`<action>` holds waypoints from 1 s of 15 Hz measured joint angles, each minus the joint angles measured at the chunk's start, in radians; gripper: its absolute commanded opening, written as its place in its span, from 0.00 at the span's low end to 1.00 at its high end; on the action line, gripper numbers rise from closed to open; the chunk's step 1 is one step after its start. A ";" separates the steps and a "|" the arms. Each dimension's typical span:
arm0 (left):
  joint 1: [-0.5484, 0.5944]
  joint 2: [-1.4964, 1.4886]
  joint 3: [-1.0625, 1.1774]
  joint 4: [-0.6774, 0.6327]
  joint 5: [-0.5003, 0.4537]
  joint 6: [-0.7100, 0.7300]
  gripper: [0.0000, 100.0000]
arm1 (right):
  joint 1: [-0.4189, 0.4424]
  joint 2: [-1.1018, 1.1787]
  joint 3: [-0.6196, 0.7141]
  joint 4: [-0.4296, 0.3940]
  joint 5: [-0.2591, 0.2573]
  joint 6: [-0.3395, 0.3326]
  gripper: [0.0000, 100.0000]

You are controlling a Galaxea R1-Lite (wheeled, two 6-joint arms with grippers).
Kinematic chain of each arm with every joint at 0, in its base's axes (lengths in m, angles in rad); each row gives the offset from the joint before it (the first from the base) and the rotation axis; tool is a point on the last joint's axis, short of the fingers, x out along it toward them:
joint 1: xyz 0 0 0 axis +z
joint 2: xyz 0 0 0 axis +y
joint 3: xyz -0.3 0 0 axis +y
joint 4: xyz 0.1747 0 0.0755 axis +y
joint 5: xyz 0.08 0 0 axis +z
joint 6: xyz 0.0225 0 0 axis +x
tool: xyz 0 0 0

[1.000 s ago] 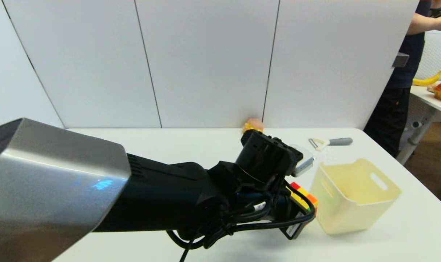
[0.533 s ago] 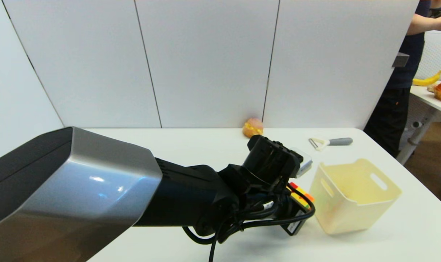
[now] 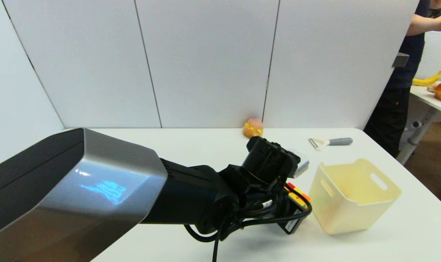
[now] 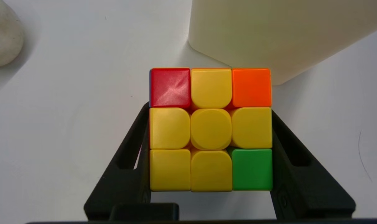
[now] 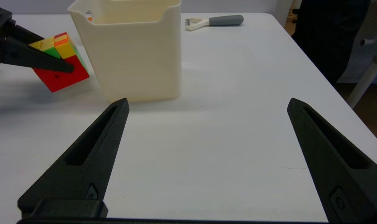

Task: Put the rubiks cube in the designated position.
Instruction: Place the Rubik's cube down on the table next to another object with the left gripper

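Surveying from largest to smallest, we start with the white tabletop [image 3: 191,145], which carries everything in view. Across it reaches the left arm, its grey and black housing filling the near left of the head view. Next in size is the cream bin [image 3: 351,198], open-topped with slotted handles, standing on the robot's right half of the tabletop. We judge the tabletop beside it to be the designated position, though nothing in view marks it as such.

The left claw [image 4: 210,146] is closed on the rubiks cube [image 4: 210,129], one black finger pressed against each of two opposite sides. The right wrist view shows the cube tilted and lifted, with its shadow on the tabletop beneath it, just beside the bin's outer wall and below the rim. Its mostly yellow face is turned toward the left wrist camera.

The right claw [image 5: 207,105] hangs spread wide over bare tabletop on the near side of the bin, holding nothing; we take that arm to be idle.

Smaller items lie farther back: a peeler [image 3: 329,142] with a grey handle, and a small bun-like toy [image 3: 253,127] against the back panel.

Our assessment of progress: the grasp and lift are done. Left to do is releasing the cube.
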 measured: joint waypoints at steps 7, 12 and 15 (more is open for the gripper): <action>0.003 0.007 -0.025 0.000 0.000 0.000 0.00 | 0.000 0.000 0.000 0.000 0.000 0.000 1.00; 0.003 0.011 -0.028 0.000 0.000 0.000 1.00 | 0.000 0.000 0.000 0.000 0.000 0.000 1.00; 0.003 0.011 -0.025 -0.001 0.000 0.001 1.00 | 0.000 0.000 0.000 0.000 0.000 0.000 1.00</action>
